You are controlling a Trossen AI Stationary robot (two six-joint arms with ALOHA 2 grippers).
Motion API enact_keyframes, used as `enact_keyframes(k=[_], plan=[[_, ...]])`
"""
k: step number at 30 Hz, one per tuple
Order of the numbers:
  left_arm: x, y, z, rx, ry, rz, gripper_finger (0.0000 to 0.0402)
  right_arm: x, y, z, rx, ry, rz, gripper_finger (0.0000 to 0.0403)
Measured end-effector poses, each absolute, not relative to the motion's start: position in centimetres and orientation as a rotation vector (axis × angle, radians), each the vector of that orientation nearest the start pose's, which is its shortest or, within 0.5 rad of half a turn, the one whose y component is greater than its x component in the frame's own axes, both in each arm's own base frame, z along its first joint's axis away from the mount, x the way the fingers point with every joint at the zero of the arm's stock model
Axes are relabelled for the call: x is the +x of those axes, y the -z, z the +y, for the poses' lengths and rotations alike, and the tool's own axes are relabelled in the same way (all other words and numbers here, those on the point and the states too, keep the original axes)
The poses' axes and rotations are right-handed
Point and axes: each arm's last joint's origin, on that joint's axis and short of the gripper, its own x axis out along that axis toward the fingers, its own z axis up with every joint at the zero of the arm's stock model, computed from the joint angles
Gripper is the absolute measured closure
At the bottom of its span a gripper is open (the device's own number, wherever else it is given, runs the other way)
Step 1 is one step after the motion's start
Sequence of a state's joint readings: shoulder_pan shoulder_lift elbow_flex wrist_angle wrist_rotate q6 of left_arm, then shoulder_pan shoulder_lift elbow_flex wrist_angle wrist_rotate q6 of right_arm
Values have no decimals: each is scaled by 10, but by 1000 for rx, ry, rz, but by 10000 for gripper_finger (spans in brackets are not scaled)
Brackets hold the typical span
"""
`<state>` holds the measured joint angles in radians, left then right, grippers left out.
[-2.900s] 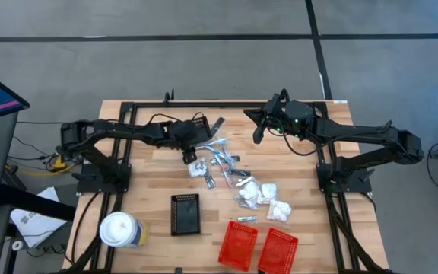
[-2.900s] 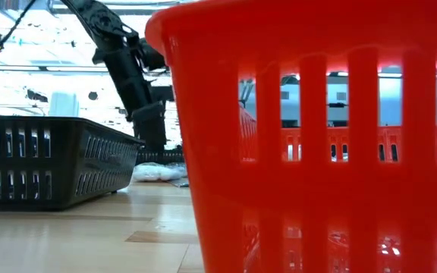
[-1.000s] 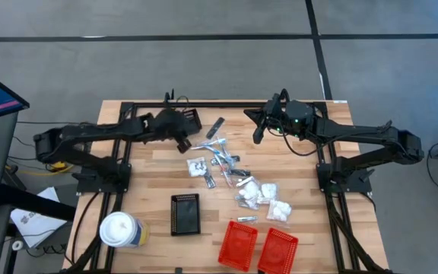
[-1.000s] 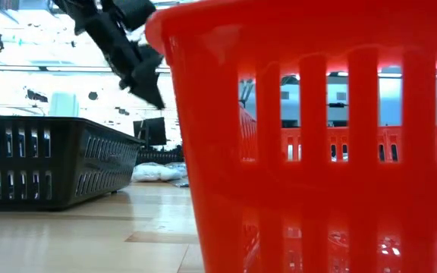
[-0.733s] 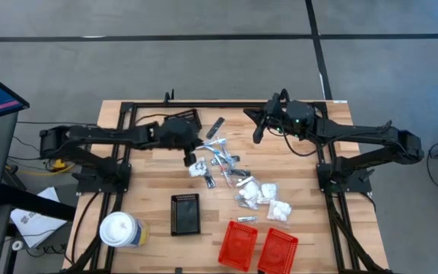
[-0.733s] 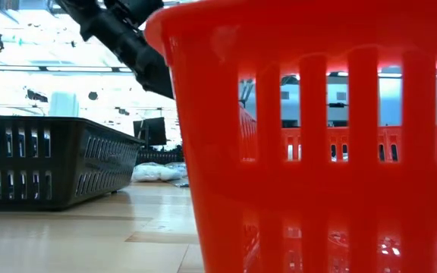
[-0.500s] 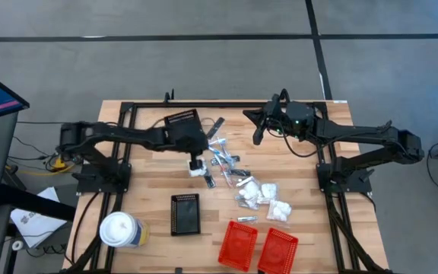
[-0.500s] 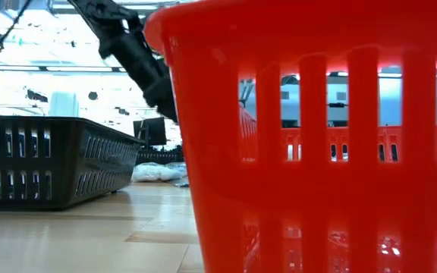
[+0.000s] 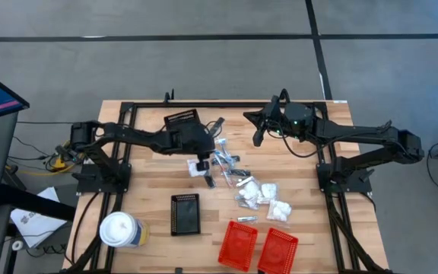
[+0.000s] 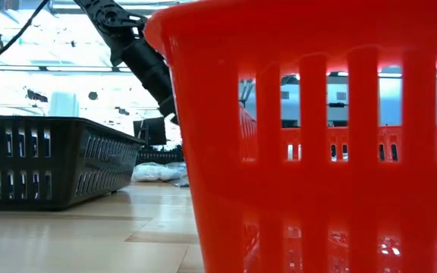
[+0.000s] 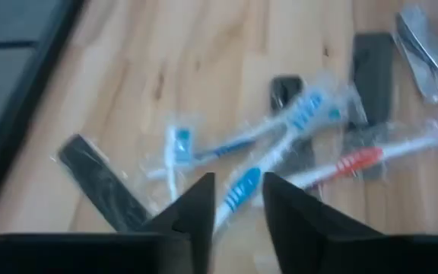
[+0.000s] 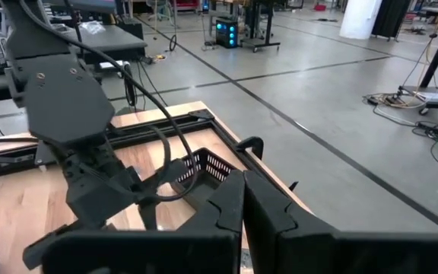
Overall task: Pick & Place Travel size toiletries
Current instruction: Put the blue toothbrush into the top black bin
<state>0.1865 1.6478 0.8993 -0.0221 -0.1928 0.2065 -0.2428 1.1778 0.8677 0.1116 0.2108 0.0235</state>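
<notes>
The travel size toiletries lie in a loose pile (image 9: 242, 183) on the middle of the wooden table: silvery pieces, white clear-wrapped packets (image 9: 271, 202), dark grey sticks (image 11: 101, 179) and wrapped toothbrushes. My left gripper (image 9: 202, 164) is low over the pile's left end. In the left wrist view my left gripper (image 11: 238, 202) is open, its fingertips on either side of a blue-and-white wrapped toothbrush (image 11: 243, 185). A red-and-white toothbrush (image 11: 356, 160) lies beyond. My right gripper (image 9: 258, 137) hangs shut above the table's far right part, holding nothing.
One black slotted basket (image 9: 181, 119) stands at the far edge behind the left arm, and another black basket (image 9: 185, 213) sits nearer the front. Two red baskets (image 9: 257, 247) stand at the near edge. A white lidded cup (image 9: 120, 230) is at the near left corner.
My left gripper has gone from beside the far black basket toward the table's right and near edges, and a little up, over the left end of the toiletries pile. The arm has stretched out with it.
</notes>
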Motion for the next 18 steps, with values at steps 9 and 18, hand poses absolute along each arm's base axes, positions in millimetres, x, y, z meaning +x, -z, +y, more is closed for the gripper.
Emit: enact_keyframes(k=[9, 18], plan=[[328, -165, 69, 238, -330, 834, 197, 256, -312, -69, 28, 454, 177, 403], [327, -148, 87, 197, -386, 879, 195, 256, -313, -70, 29, 454, 174, 403]])
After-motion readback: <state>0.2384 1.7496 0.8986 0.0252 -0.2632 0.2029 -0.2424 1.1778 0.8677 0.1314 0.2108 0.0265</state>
